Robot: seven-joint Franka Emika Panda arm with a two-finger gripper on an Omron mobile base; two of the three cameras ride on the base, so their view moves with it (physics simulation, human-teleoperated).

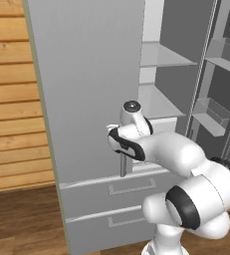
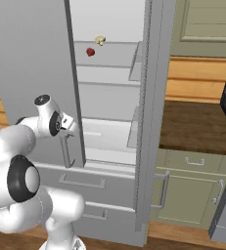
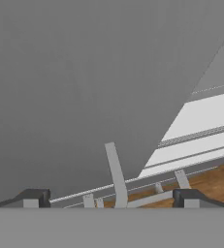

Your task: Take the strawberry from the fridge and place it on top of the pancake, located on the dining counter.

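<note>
Standing open, the fridge point(image 2: 109, 122) filled the scene: its left door point(image 1: 86, 84) swung outward, its right door point(image 2: 151, 122) turned edge-on, pale shelves showing between them. Two drawers point(image 1: 111, 199) ran beneath, at 6 o'clock from the shelves. A wood-plank wall point(image 1: 12, 99) lay at 9 o'clock from the fridge, and a dark brown countertop point(image 2: 197, 127) over pale green cabinets point(image 2: 192, 190) at 3 o'clock.

The white arm point(image 1: 186, 169) reached toward the left door's lower edge. Its gripper point(image 3: 111, 199) faced the door's flat grey front, the two fingertips point(image 3: 33, 198) spread wide apart with the door's bar handle point(image 3: 116, 174) between them, untouched.

The strawberry point(image 2: 90, 52) rested on an upper shelf point(image 2: 109, 49), well above the gripper. A small tan mushroom point(image 2: 100, 40) sat just beside it, at 1 o'clock.
</note>
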